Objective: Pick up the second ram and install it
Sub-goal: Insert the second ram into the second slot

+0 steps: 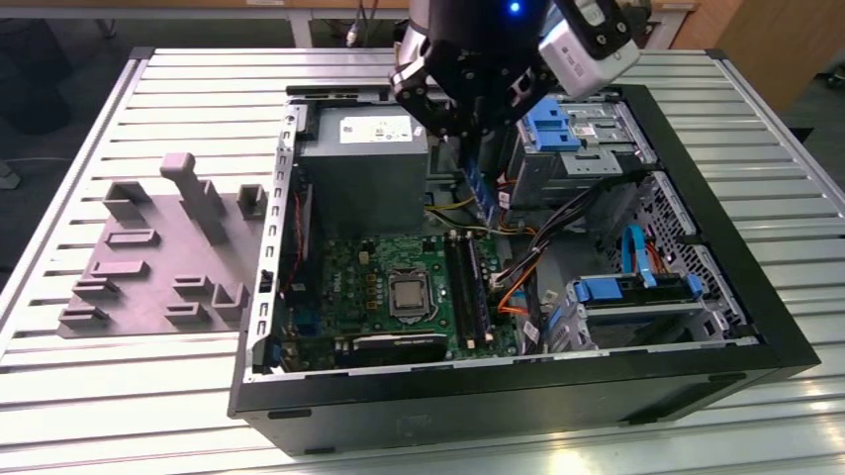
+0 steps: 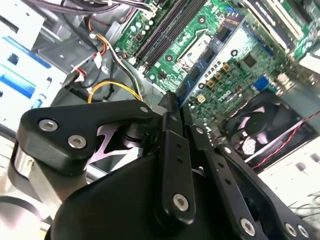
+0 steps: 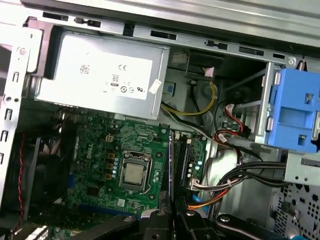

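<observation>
Second ram clamped in tool, above motherboard.

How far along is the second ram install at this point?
Done: the second ram is picked up, clamped edge-on in the gripper, jaws closed on it. In hand: it hangs inside the open case, above the motherboard. Left: it is not yet seated in the memory slots.

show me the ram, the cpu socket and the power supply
ram point(image 1: 478, 178), exterior view, blue-green edge below the hand
cpu socket point(image 3: 133, 174), first wrist view, silver centre
power supply point(image 3: 100, 75), first wrist view, white label
</observation>
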Robot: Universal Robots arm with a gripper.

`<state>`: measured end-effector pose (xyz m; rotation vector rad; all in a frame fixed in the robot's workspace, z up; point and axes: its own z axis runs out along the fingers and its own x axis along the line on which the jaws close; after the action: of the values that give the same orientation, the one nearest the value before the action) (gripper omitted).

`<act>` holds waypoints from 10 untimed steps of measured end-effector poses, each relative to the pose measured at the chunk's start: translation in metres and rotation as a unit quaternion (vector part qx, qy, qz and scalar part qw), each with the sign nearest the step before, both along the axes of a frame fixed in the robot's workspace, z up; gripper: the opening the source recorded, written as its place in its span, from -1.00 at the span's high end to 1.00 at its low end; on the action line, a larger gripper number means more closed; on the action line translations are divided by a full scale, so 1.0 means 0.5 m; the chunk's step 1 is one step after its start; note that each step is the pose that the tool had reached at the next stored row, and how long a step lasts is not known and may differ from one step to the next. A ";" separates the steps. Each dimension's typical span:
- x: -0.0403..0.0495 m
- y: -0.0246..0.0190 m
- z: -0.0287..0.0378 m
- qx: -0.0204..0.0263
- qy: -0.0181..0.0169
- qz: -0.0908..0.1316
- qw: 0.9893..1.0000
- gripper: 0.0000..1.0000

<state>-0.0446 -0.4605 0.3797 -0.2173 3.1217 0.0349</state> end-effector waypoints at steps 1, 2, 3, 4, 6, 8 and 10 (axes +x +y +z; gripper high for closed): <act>0.000 0.0000 0.000 0.000 0.000 -0.009 1.000 0.72; 0.000 0.0000 -0.001 0.000 0.000 -0.018 1.000 0.72; 0.000 0.0000 -0.001 0.000 0.000 -0.027 1.000 0.72; 0.000 0.0000 -0.002 0.000 0.000 -0.036 0.999 0.72; 0.000 0.0000 -0.002 0.000 0.000 -0.050 0.999 0.72; 0.001 0.0000 -0.003 0.000 0.000 -0.053 0.999 0.72; 0.002 0.0001 -0.003 -0.001 0.000 -0.053 0.999 0.72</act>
<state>-0.0436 -0.4605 0.3783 -0.0503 3.1277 0.0317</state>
